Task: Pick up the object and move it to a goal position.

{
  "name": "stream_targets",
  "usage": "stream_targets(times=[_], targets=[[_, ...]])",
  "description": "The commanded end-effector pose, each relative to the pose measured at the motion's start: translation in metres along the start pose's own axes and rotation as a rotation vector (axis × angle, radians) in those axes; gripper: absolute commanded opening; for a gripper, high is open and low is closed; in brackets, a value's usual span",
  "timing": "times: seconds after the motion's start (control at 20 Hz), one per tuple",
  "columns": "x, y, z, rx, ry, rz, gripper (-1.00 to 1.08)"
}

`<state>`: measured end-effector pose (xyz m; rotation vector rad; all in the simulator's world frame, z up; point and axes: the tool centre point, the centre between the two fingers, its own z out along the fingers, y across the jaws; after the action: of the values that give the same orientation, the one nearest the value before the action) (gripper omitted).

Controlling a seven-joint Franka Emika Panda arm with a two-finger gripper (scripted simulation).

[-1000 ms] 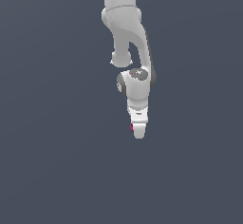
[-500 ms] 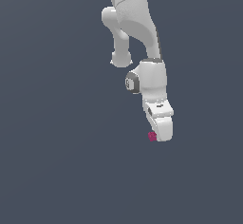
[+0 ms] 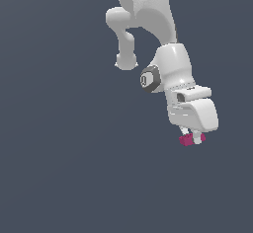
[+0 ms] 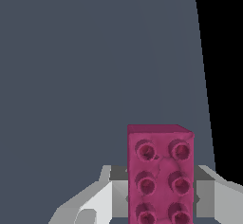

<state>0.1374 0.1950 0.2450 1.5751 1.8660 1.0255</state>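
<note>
Studded block (image 3: 186, 139) sits between the fingers (image 3: 198, 138) of the gripper (image 3: 191, 138), at the arm's lower end, toward the exterior view's right. Gripper clamps block on both sides, wrist view (image 4: 159, 175).

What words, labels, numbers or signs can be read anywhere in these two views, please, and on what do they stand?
None can be read.
The magenta block shows only studs, no lettering.
The dark round cap on the arm's wrist joint bears a pale mark, too blurred to read.
The gripper and the grey ground carry no text.
</note>
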Motion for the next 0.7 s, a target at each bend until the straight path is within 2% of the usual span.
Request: stream_targets(times=[0.0, 0.3, 0.65], targets=[[0.012, 0.021, -0.009, -0.066, 0.015, -0.015, -1.00], [0.037, 0.061, -0.032, -0.201, 0.042, -0.047, -1.00], [0.056, 0.090, -0.055, -0.309, 0.063, -0.072, -1.00]])
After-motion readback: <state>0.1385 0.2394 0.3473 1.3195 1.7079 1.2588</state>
